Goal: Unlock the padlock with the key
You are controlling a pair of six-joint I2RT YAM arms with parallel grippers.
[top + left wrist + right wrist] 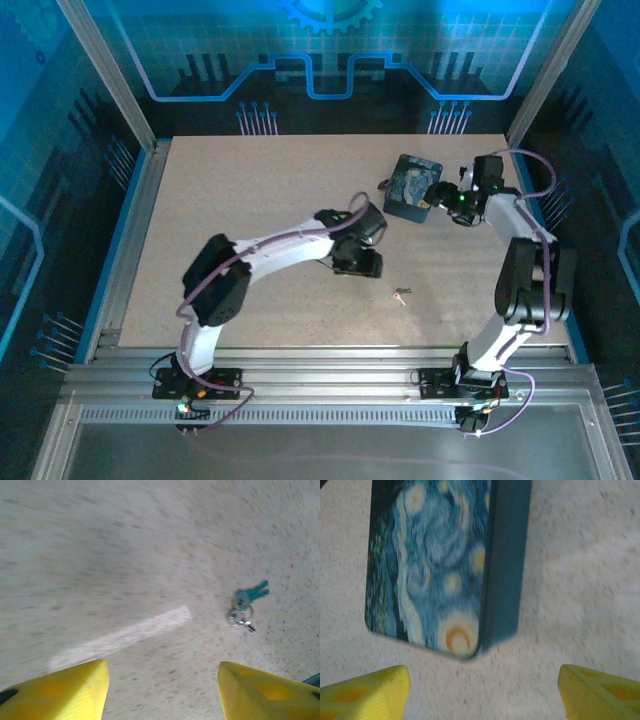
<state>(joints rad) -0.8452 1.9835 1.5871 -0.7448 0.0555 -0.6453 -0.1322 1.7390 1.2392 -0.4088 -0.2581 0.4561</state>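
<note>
Key (pixel 251 593), bluish, on its ring, flat on the counter (pixel 125 555), ahead and right of the left end effector (pixel 162 680), which is open and empty. Best to shift right until the ring sits between the fingers, sink almost onto the counter, then close slowly. Right end effector (pixel 483 680) open and empty, facing the painted box (pixel 435 565); padlock too small to place.

Speckled beige tabletop (pixel 260 220), matt and grainy. At the right of the left wrist view, the key (pixel 252 592) looks like bluish metal, its ring (pixel 241 615) shiny. The box (pixel 435 565) lid is smooth and printed. On the left gripper (pixel 162 667), the fingers (pixel 70 690) are matt yellow plastic.
</note>
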